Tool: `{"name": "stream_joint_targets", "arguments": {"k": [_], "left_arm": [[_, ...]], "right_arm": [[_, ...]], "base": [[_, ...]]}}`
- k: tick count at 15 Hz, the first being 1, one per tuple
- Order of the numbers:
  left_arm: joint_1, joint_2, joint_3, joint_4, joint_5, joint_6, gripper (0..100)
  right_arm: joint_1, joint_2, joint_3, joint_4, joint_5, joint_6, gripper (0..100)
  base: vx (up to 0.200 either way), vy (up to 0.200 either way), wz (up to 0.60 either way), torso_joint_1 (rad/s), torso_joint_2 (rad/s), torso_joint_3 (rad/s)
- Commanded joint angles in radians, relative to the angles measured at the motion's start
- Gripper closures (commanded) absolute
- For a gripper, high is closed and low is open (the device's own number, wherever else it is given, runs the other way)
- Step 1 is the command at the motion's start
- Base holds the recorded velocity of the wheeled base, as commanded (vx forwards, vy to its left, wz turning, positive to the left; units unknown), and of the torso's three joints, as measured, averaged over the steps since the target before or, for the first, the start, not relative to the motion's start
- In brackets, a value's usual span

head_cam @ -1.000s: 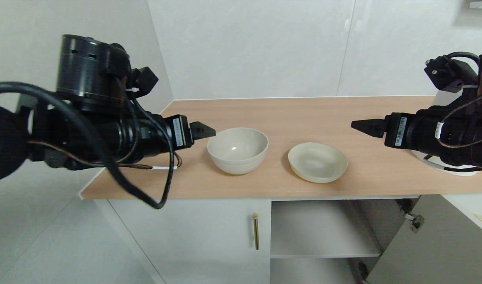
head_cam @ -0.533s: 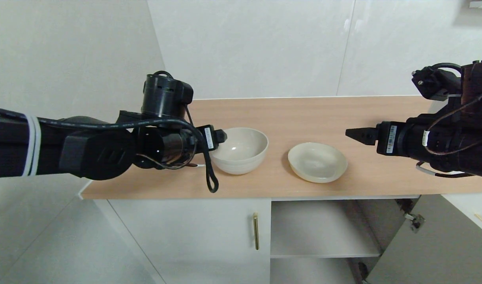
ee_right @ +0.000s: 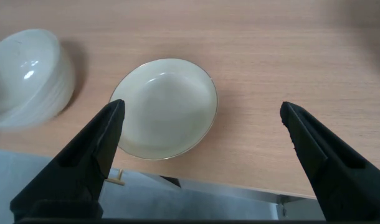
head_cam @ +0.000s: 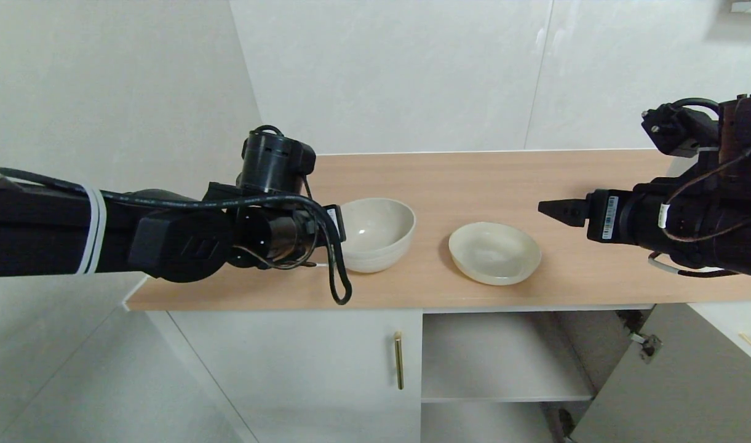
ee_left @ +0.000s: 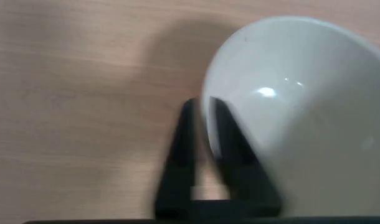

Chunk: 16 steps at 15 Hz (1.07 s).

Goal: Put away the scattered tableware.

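A deep cream bowl (head_cam: 378,231) stands on the wooden counter (head_cam: 473,178), left of centre. My left gripper (head_cam: 340,223) is at its near left rim. In the left wrist view the left gripper (ee_left: 204,106) is shut on the bowl (ee_left: 302,118), one finger outside the wall and one inside. A shallow cream plate (head_cam: 495,252) lies to the bowl's right. My right gripper (head_cam: 550,208) hovers above and right of that plate. In the right wrist view the right gripper (ee_right: 202,109) stands wide open over the plate (ee_right: 165,109), holding nothing.
Below the counter a cabinet compartment (head_cam: 504,357) stands open with a bare shelf, its door (head_cam: 670,381) swung out to the right. A closed door with a gold handle (head_cam: 399,360) is beside it. White walls bound the counter at the back and left.
My left arm has stretched forward and its fingers have gone over the bowl's rim and closed; the bowl has shifted slightly. The right gripper moved a little left, then stayed.
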Motion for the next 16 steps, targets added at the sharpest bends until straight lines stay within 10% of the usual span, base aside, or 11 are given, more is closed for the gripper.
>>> {"name": "stream_joint_targets", "arguments": {"k": [1,16], "left_arm": [[0.0,-0.007,0.0,-0.001,0.002,0.0,100],[-0.043,-0.336,0.14,0.005,-0.137,-0.018,100]], "right_arm": [[0.001,-0.002,0.0,-0.001,0.0,-0.001,0],[-0.013,0.288,-0.063,-0.03,-0.123,0.007,0]], "base": [[0.0,0.0,0.0,0.0,0.0,0.0],[0.0,0.0,0.0,0.0,0.0,0.0]]}}
